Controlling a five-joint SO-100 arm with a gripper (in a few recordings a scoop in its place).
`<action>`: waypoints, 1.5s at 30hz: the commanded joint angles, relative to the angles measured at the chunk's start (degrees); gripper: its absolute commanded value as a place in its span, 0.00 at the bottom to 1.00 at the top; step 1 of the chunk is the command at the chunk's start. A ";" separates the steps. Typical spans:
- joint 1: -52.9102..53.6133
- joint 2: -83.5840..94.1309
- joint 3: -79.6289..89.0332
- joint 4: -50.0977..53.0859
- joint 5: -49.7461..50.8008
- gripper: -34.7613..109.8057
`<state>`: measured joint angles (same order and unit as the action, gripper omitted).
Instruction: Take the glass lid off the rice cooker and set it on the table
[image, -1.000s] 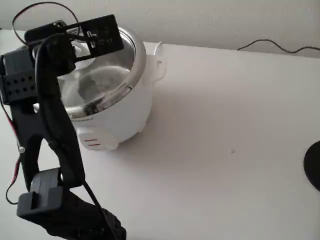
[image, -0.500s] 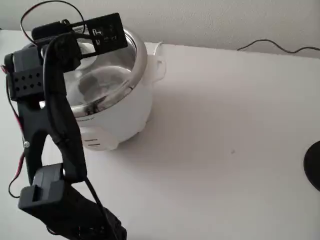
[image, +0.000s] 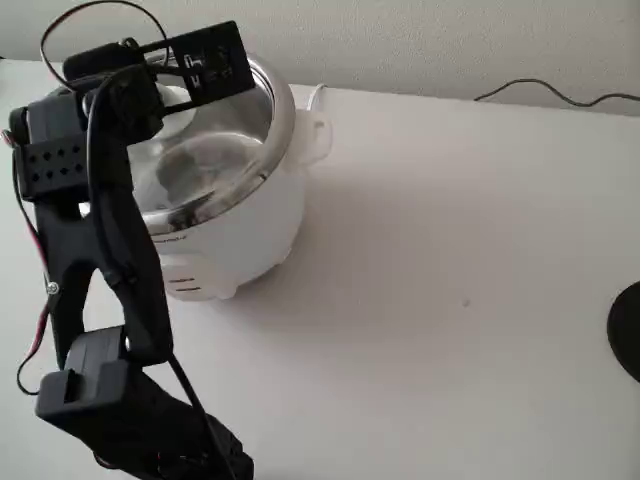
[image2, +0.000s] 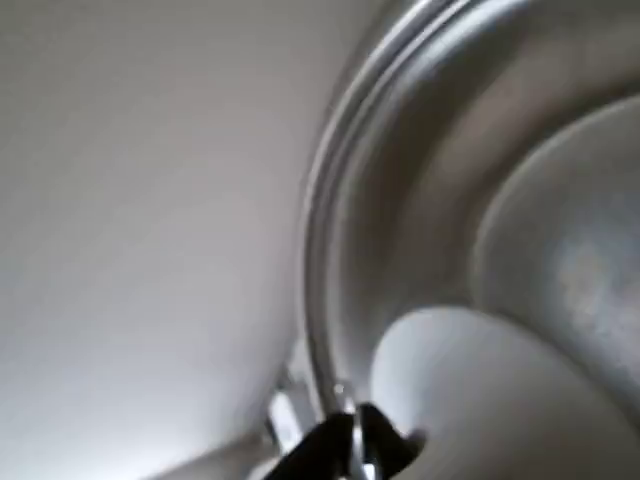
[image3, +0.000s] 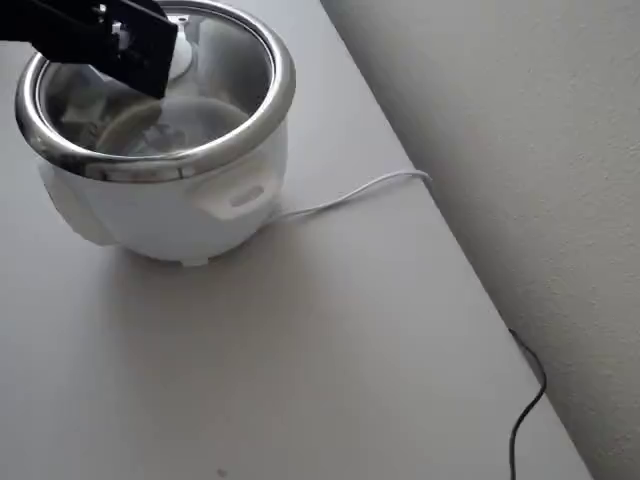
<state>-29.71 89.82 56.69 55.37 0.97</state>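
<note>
The white rice cooker (image: 235, 225) (image3: 170, 205) stands at the table's (image: 450, 250) far left in the fixed view. The glass lid (image: 215, 150) (image3: 230, 60) lies over its steel pot, with the white knob (image: 176, 97) (image3: 182, 55) (image2: 480, 390) at the centre. My black gripper (image: 150, 92) (image3: 148, 50) hovers over the lid right at the knob. In the wrist view a black fingertip (image2: 350, 450) shows at the bottom edge, next to the knob and the steel rim (image2: 330, 230). The arm hides how the jaws stand.
My arm's black base (image: 130, 420) fills the near left corner. A white cord (image3: 350, 195) runs from the cooker toward the wall, and a thin black cable (image: 560, 95) (image3: 525, 410) lies along the far edge. A dark round object (image: 628, 330) sits at the right edge.
The arm and gripper sank and shifted slightly to the right over the cooker a second ago. Since half a second ago nothing has visibly moved.
</note>
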 joint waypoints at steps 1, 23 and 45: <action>2.72 6.86 -3.78 -2.29 -0.62 0.24; 5.80 18.98 -3.43 -6.15 -0.18 0.24; 34.28 36.91 4.92 4.04 -11.69 0.24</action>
<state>-1.76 116.98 59.06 61.00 -8.79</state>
